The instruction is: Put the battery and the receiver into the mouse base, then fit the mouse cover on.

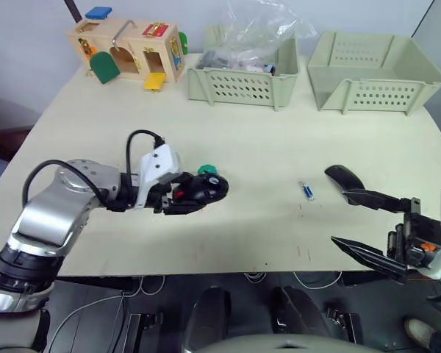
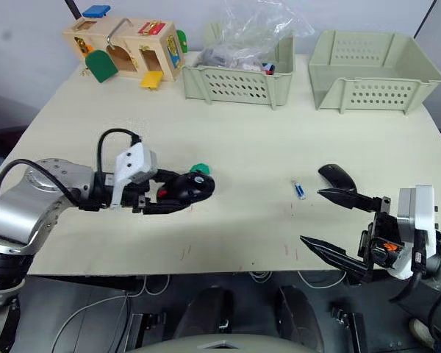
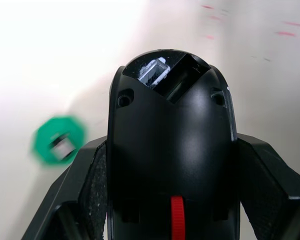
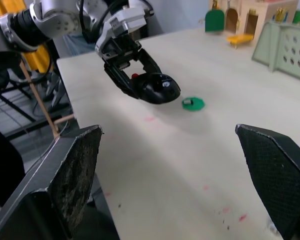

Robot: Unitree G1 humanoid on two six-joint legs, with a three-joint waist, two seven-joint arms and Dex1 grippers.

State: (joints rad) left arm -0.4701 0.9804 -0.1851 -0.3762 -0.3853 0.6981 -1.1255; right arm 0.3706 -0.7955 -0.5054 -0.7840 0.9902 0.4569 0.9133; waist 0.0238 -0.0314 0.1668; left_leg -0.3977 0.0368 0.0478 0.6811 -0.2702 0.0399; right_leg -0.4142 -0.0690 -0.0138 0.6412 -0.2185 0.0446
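Observation:
My left gripper (image 1: 197, 193) is shut on the mouse base (image 1: 206, 188), a black shell with a red wheel, left of the table's centre. In the left wrist view the mouse base (image 3: 170, 140) sits between both fingers (image 3: 92, 185), its open compartment showing a small whitish part. The slim blue battery (image 1: 307, 190) lies on the table to the right. Just beyond it lies the black mouse cover (image 1: 344, 177). My right gripper (image 1: 338, 216) hangs open and empty near the front right edge, close to the cover. I cannot tell which small piece is the receiver.
A green disc (image 1: 207, 170) with a small piece in its middle lies right behind the mouse base. Two pale green baskets (image 1: 242, 84) (image 1: 375, 73) stand at the back, one holding a plastic bag. A wooden toy box (image 1: 128, 51) stands at the back left.

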